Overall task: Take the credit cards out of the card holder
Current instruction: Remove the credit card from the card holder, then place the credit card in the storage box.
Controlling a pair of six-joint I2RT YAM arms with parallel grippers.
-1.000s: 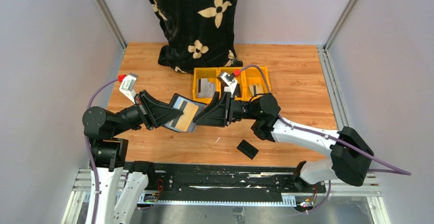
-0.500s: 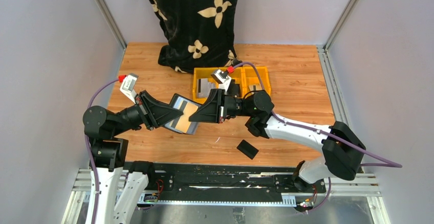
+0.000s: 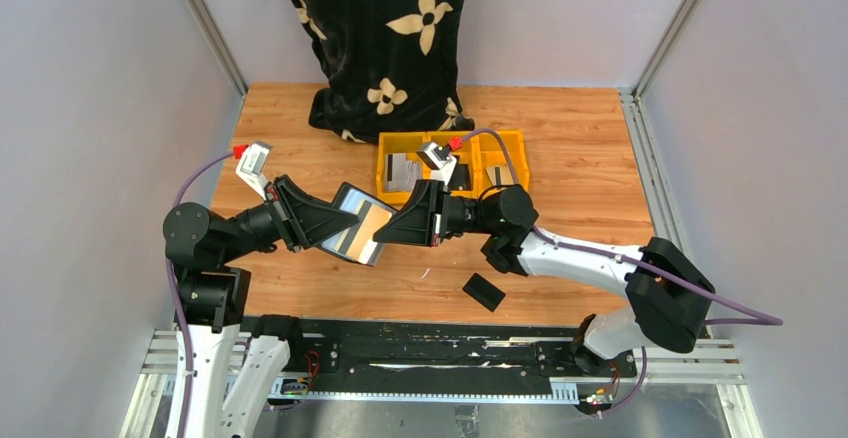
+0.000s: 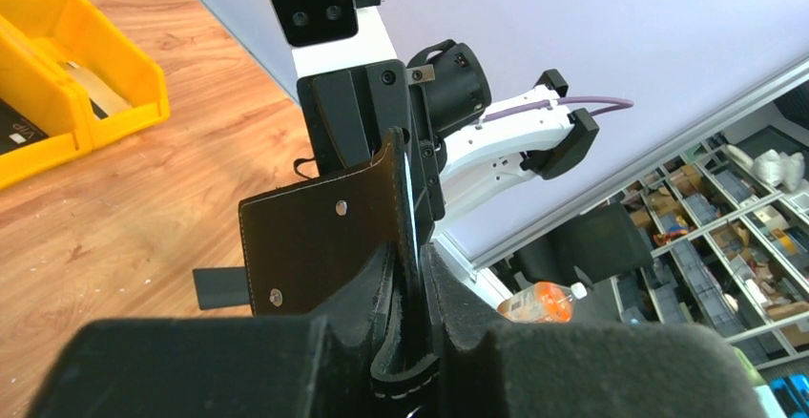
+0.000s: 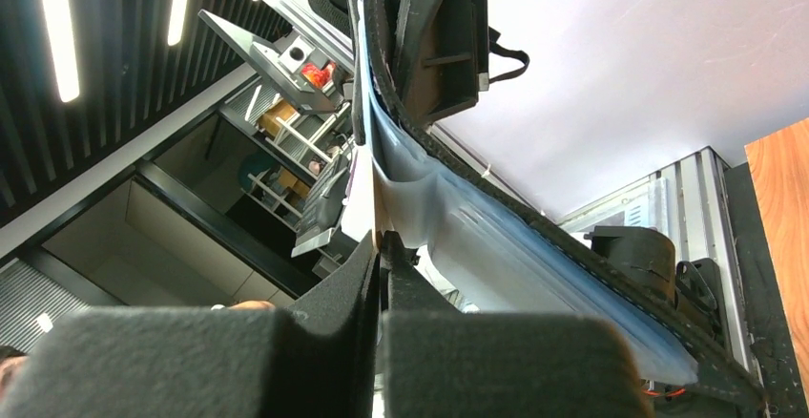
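Note:
The black card holder (image 3: 350, 204) hangs open above the table's left middle, its grey-blue inside (image 5: 496, 246) facing up. My left gripper (image 3: 338, 221) is shut on its folded leather edge (image 4: 315, 237), which sits squeezed between the pads (image 4: 415, 313). A beige credit card (image 3: 369, 229) sticks out of a slot. My right gripper (image 3: 387, 235) is shut on that card's edge (image 5: 380, 235), the pads pressed flat together around it. More credit cards (image 3: 402, 170) lie in the yellow bins.
A row of yellow bins (image 3: 508, 148) stands behind the grippers, seen also in the left wrist view (image 4: 134, 84). A small black slab (image 3: 484, 291) lies on the wood near the front. A black flowered cloth bag (image 3: 385, 38) stands at the back.
My right gripper moved left onto the card's edge and closed from open to shut. The card holder tilted and shifted slightly in my left gripper.

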